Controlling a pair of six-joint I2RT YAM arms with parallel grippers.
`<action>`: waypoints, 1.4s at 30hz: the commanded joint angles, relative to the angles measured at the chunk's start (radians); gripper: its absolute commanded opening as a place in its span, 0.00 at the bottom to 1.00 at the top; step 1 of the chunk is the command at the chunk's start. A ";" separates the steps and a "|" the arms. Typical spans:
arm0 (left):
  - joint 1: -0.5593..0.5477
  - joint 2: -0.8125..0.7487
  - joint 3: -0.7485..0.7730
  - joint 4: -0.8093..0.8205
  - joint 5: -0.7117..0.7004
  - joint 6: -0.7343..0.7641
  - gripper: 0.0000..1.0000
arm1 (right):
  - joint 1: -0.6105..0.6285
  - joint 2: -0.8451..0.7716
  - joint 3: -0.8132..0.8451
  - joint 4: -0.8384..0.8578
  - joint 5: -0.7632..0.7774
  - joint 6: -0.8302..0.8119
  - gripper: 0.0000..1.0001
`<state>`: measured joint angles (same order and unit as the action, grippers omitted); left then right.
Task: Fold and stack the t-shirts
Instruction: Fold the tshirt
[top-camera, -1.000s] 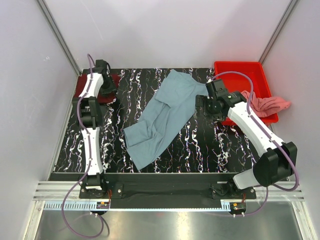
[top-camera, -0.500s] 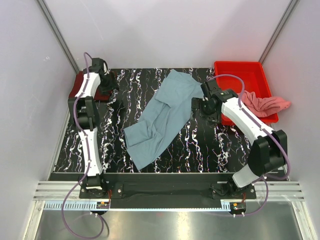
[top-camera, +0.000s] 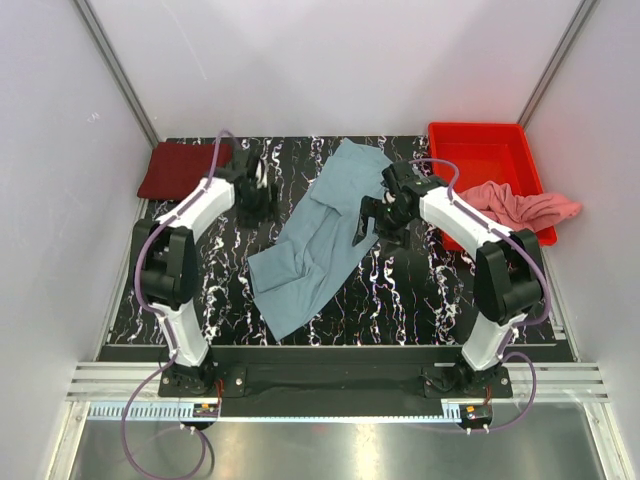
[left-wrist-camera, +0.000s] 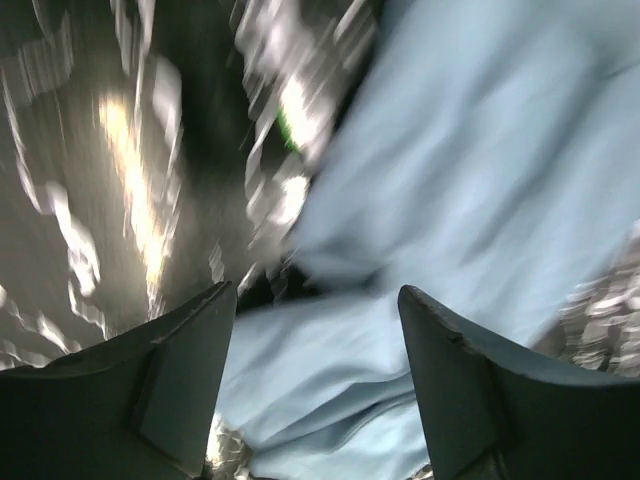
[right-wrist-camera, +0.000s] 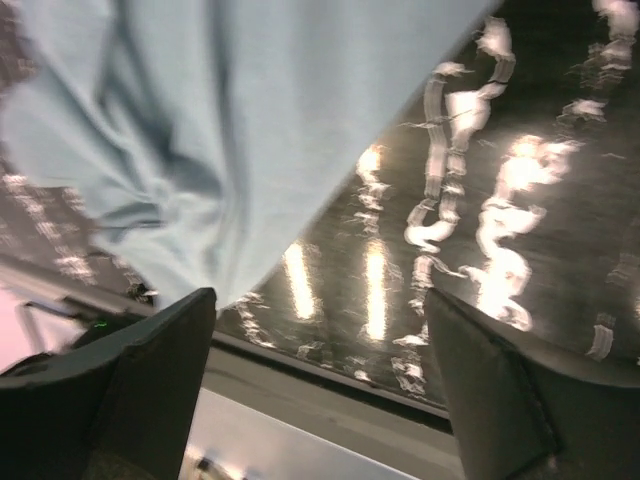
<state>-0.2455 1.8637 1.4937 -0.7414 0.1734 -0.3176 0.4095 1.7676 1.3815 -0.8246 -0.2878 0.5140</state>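
Observation:
A dusty grey-blue t-shirt lies crumpled and slanted across the middle of the black marbled table. It also shows in the left wrist view and the right wrist view. A dark maroon t-shirt lies folded at the back left corner. A salmon pink t-shirt hangs over the red tray's front right rim. My left gripper is open beside the grey-blue shirt's left edge. My right gripper is open at the shirt's right edge.
A red plastic tray stands at the back right of the table. White walls close in the table on three sides. The metal rail runs along the near edge.
My left gripper has swung from over the maroon shirt rightward to the grey-blue shirt's left edge. My right gripper has moved left from near the tray to the shirt's right edge.

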 joint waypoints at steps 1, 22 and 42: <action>0.025 -0.099 -0.179 0.003 -0.035 0.018 0.73 | 0.020 0.016 -0.004 0.136 -0.108 0.135 0.86; 0.048 -0.238 -0.661 0.178 0.109 -0.303 0.21 | 0.011 0.401 0.430 0.022 0.380 0.078 0.76; 0.000 -0.848 -1.092 0.089 0.162 -0.707 0.37 | -0.058 0.800 0.907 0.012 0.213 -0.338 0.80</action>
<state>-0.2119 1.0515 0.4175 -0.6235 0.2913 -0.9691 0.3569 2.4722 2.1765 -0.8146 0.0185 0.2687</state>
